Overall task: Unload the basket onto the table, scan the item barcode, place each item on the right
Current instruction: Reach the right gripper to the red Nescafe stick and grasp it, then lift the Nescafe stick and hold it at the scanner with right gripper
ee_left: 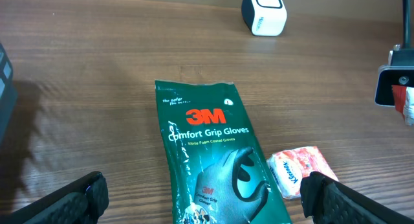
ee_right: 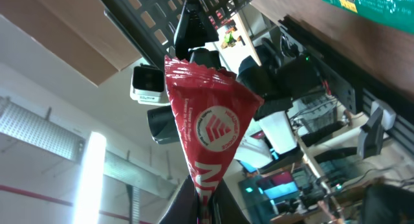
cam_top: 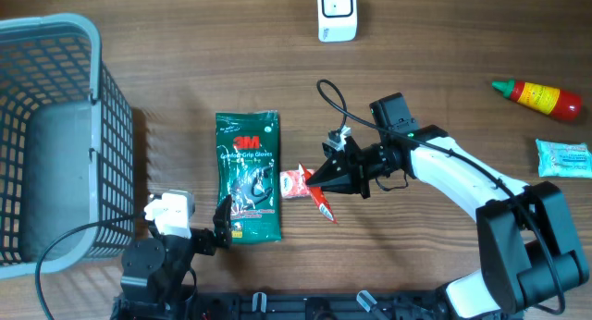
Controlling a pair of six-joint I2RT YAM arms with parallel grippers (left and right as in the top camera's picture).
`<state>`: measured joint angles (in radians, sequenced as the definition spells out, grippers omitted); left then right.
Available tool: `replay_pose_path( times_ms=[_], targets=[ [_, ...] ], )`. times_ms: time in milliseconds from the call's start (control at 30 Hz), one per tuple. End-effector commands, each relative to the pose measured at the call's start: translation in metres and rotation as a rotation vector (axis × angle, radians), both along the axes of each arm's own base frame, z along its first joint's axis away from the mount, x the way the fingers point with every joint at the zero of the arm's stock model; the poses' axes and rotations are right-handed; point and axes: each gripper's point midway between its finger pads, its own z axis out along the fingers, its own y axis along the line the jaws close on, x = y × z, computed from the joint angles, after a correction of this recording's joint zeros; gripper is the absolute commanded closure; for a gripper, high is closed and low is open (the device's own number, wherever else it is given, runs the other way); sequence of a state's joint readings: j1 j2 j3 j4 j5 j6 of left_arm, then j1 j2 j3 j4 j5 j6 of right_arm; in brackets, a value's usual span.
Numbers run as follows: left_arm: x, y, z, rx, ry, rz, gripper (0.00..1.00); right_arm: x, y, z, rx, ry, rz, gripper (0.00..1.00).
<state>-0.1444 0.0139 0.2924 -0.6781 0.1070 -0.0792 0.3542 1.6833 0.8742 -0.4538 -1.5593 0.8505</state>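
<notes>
Close against the right wrist's lens, a red packet (ee_right: 213, 130) tapers from a wide, crimped top edge down to a narrow end, with a white emblem and white lettering on its glossy face. The right gripper (ee_right: 206, 210) is clenched on that narrow end and holds the packet off the table (cam_top: 425, 43) near its middle. At the far left stands a grey mesh basket (cam_top: 55, 29), showing a plain grey floor inside. Just right of it, at the near edge, the left gripper (ee_left: 207, 208) hovers well above the table with its jaws spread wide, grasping nothing, aimed along a green 3M gloves pack (cam_top: 247, 177) that lies flat and lengthwise. Beside the pack's right edge lies a small white-and-red tissue packet (cam_top: 292, 182). The right arm (cam_top: 462, 172) reaches in from the right, its fingers pointing left. A white scanner (cam_top: 336, 10) sits at the far edge. A red bottle (cam_top: 536, 96) and a blue-and-white packet (cam_top: 562, 158) lie far right.
</notes>
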Motion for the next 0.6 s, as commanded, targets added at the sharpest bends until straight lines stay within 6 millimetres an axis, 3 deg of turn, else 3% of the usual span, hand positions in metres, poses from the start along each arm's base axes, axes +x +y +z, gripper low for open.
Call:
replay_pose_path(
  times_ms=[0,567],
  targets=[
    [-0.0007,-0.003,0.0015,0.01,-0.012,-0.024,0.0,0.0009,0.0,0.0125,0.034,0.081,0.021,0.96],
    [-0.0007,-0.003,0.0015,0.01,-0.012,-0.024,0.0,0.0038,0.001,0.0135,0.043,0.052,0.022,0.96]
  ],
)
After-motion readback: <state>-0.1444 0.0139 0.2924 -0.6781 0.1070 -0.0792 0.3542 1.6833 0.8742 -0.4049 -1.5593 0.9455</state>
